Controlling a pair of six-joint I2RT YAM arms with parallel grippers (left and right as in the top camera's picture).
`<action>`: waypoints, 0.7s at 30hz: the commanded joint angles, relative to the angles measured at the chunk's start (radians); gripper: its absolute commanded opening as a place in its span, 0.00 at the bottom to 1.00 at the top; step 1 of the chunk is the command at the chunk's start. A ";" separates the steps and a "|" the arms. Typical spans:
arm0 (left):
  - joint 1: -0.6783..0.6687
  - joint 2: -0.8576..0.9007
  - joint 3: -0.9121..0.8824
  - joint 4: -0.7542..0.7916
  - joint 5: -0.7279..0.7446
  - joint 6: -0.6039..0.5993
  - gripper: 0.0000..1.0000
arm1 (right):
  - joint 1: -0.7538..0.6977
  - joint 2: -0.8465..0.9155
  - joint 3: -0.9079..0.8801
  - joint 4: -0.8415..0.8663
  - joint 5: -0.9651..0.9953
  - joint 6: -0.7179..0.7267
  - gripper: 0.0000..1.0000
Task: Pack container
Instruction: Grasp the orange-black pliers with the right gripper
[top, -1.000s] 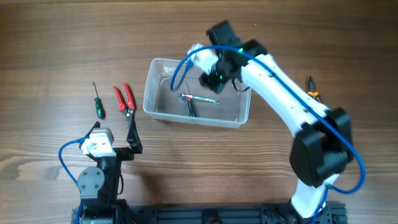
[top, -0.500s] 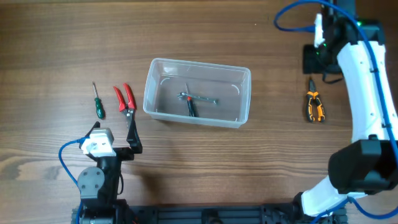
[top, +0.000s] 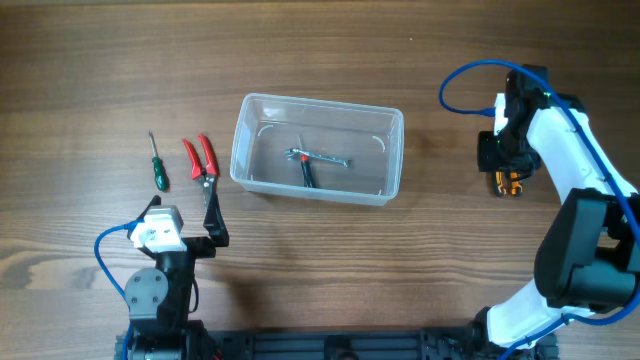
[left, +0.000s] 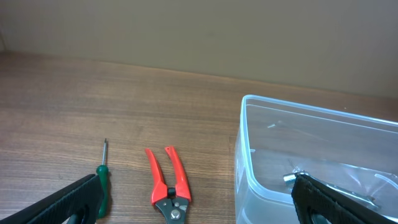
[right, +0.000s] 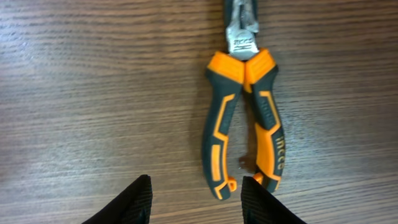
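The clear plastic container (top: 316, 150) stands mid-table and holds a metal wrench (top: 320, 158) and a dark tool with a red mark (top: 306, 170). It also shows in the left wrist view (left: 311, 155). My right gripper (right: 196, 202) is open and empty just above the orange-and-black pliers (right: 245, 118), which lie flat on the table at the right (top: 508, 182). My left gripper (left: 199, 208) is open and empty near the front left, in front of the red pliers (left: 169, 183) and the green screwdriver (left: 101, 186).
The red pliers (top: 200, 158) and green screwdriver (top: 156, 165) lie left of the container. The left arm base (top: 160, 270) sits at the front edge.
My right arm has swung from over the container to the far right and come down over the orange pliers. The left arm has not moved.
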 joint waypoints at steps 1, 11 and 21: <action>0.006 -0.007 -0.004 0.001 -0.002 -0.016 1.00 | -0.043 0.013 -0.006 0.017 -0.013 -0.006 0.46; 0.006 -0.007 -0.004 0.001 -0.002 -0.016 1.00 | -0.080 0.134 -0.006 0.095 -0.102 -0.041 0.45; 0.006 -0.007 -0.004 0.001 -0.002 -0.016 1.00 | -0.080 0.246 -0.006 0.118 -0.100 -0.056 0.21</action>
